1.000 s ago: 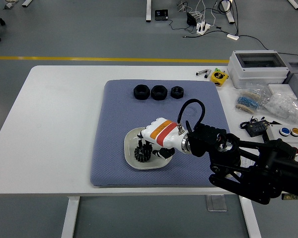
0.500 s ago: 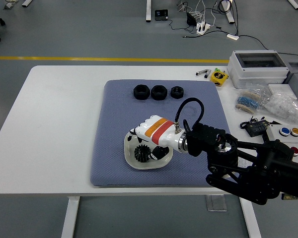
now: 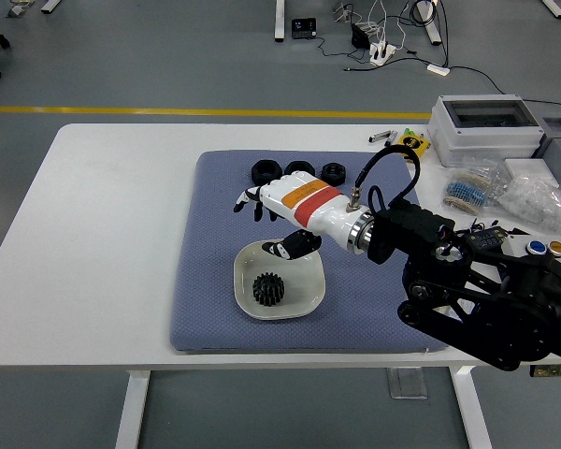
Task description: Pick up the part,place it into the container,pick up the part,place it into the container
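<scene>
A black gear-shaped part [image 3: 270,290] lies inside the white container [image 3: 310,296], a shallow dish on the blue mat [image 3: 206,271]. My right hand [image 3: 262,210], white with an orange and red band, hovers above the dish's far edge with fingers spread and nothing in it. Three black ring-shaped parts sit in a row at the mat's far edge: left one [image 3: 266,172], the middle one [image 3: 298,169] partly behind my hand, right one [image 3: 334,172]. The left arm is out of view.
A grey plastic box [image 3: 486,126], a yellow tape measure [image 3: 413,143], bags of small parts [image 3: 505,192] and a panel with coloured buttons [image 3: 547,249] crowd the table's right side. The table's left side [image 3: 103,215] is bare white.
My right hand let go of the gear, leaving it in the dish, then rose and moved away toward the row of black parts with its fingers opened.
</scene>
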